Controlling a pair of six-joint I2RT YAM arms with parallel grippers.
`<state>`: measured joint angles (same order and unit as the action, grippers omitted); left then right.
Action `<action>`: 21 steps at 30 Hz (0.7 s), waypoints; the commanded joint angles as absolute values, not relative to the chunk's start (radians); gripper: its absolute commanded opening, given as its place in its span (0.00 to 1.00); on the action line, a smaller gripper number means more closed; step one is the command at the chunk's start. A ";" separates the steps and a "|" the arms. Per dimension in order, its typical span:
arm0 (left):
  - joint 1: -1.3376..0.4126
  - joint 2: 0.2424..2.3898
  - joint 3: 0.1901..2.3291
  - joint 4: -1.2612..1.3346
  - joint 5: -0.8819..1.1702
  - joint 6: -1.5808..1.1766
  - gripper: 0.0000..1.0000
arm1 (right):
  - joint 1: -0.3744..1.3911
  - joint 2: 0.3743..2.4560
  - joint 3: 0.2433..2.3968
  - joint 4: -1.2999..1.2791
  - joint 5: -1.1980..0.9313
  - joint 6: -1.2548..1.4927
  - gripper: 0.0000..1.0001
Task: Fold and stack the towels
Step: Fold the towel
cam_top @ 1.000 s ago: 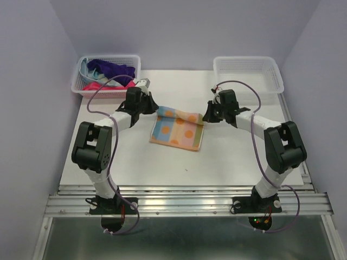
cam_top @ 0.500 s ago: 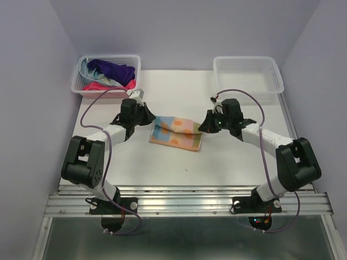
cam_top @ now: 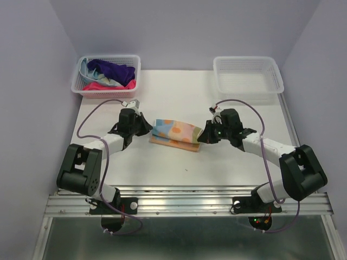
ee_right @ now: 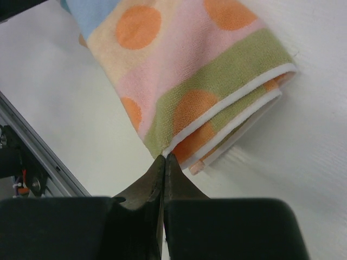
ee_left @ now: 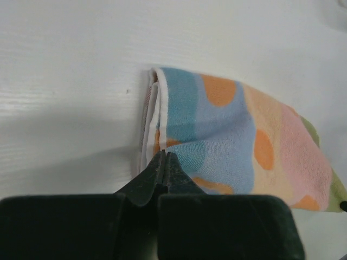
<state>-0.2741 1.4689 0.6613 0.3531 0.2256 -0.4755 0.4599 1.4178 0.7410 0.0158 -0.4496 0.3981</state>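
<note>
A spotted towel (cam_top: 174,131) in light blue, pink, peach and green lies mid-table, doubled over itself into a narrow band. My left gripper (cam_top: 145,129) sits at its left end, shut on the white-hemmed corner of the upper layer (ee_left: 164,154). My right gripper (cam_top: 201,136) sits at its right end, shut on the green corner of the upper layer (ee_right: 164,157). In both wrist views the upper layer arches up from the lower layers, which rest on the table. More towels are heaped in the back-left basket: a dark purple one (cam_top: 111,69) and a pink-red one (cam_top: 95,85).
A white mesh basket (cam_top: 81,89) holding the heaped towels stands at the back left. A second white mesh basket (cam_top: 248,76) stands at the back right with nothing in it. The metal rail of the table's near edge (cam_top: 184,197) runs below the arm bases.
Both grippers have come toward the near edge, drawing the towel's far edge over its near half. The towel has gone from a flat square to a narrow folded band.
</note>
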 commanded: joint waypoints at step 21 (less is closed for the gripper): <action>-0.290 1.399 0.566 0.279 0.163 -0.551 0.00 | 0.483 1.391 0.571 0.159 -0.430 0.508 0.07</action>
<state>-0.2863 1.4158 0.5758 0.3145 0.1829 -0.5400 0.4732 1.3991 0.6079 0.0959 -0.4339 0.4805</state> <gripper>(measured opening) 0.018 0.027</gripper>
